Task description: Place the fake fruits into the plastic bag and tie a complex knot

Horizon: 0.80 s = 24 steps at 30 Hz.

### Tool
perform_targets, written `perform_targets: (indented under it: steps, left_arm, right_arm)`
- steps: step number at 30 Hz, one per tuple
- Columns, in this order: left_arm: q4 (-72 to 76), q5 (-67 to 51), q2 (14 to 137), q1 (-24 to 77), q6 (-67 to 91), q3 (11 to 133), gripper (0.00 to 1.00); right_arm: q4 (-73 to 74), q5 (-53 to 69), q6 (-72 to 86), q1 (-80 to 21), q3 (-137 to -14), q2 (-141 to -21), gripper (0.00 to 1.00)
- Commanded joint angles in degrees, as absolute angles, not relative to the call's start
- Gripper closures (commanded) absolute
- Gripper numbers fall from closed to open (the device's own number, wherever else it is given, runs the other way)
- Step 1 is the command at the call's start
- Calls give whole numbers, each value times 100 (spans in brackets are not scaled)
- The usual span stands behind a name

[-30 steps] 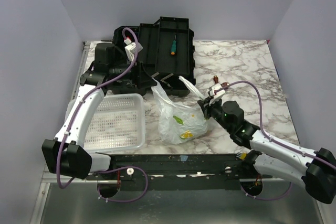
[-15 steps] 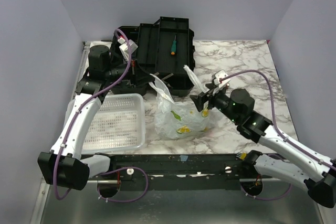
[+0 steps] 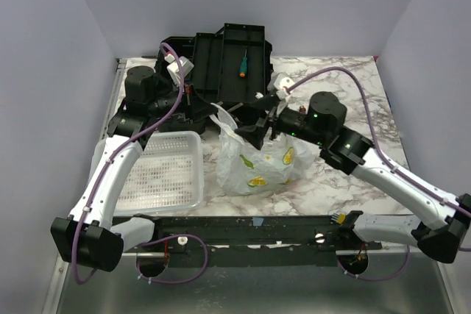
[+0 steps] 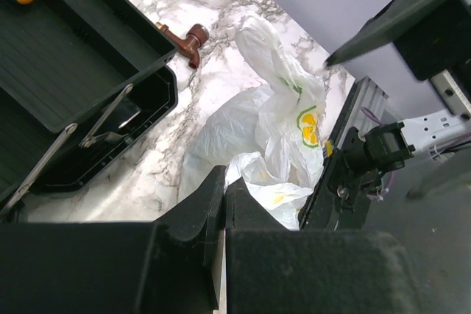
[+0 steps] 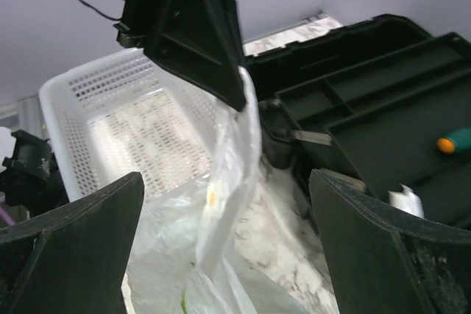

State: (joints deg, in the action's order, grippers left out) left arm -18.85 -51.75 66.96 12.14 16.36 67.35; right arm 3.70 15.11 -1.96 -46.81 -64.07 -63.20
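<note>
While wide open, right end effector [image 5: 227, 182] astride handle [image 5: 246, 130] of plastic bag [image 3: 257, 163], left end effector [image 4: 224, 182] clamped on it.

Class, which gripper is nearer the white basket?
Left. The left gripper pinches the plastic bag's handle by the basket's corner; the right gripper hangs open farther right, over it.

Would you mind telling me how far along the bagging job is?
Loading is hard to judge: the yellow-green fruits in view are only prints on the thin white plastic bag. In hand: left end effector pinches one handle, right end effector open beside it. Left: all the tying.
</note>
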Motion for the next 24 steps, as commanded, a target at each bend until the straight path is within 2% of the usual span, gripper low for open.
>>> perform_targets:
  steps: [1, 8, 11, 15, 17, 19, 21, 24]
  left_arm:
    - [-1641, -5009, 6474, 1274, 1733, 6630, 100]
    - [-1487, -5011, 6445, 1336, 1789, 6635, 100]
    - [-1418, -5013, 6458, 1353, 1835, 6636, 100]
    - [-1191, -5011, 6486, 1354, 2071, 6660, 100]
    - [-1081, -5014, 6493, 1354, 2193, 6700, 100]
    - [-989, -4993, 6500, 1350, 2318, 6747, 100]
    - [-939, -4860, 6505, 1312, 2384, 6837, 100]
    - [-797, -4667, 6525, 1144, 2589, 7009, 100]
  right_arm:
    - [161, 1588, -292, -5088, -6772, -7024, 3]
    - [-850, 533, -84, -5212, -6461, -7771, 0]
    - [-1236, 533, -18, -5227, -6291, -8071, 6]
    - [-1857, 569, 192, -5287, -5739, -8390, 29]
    - [-2160, 635, 111, -5320, -5353, -8503, 43]
    - [-2390, 672, 60, -5326, -4949, -8593, 65]
    - [-2537, 778, -300, -5326, -4545, -8663, 76]
    - [-2695, 798, -634, -5327, -3960, -8693, 81]
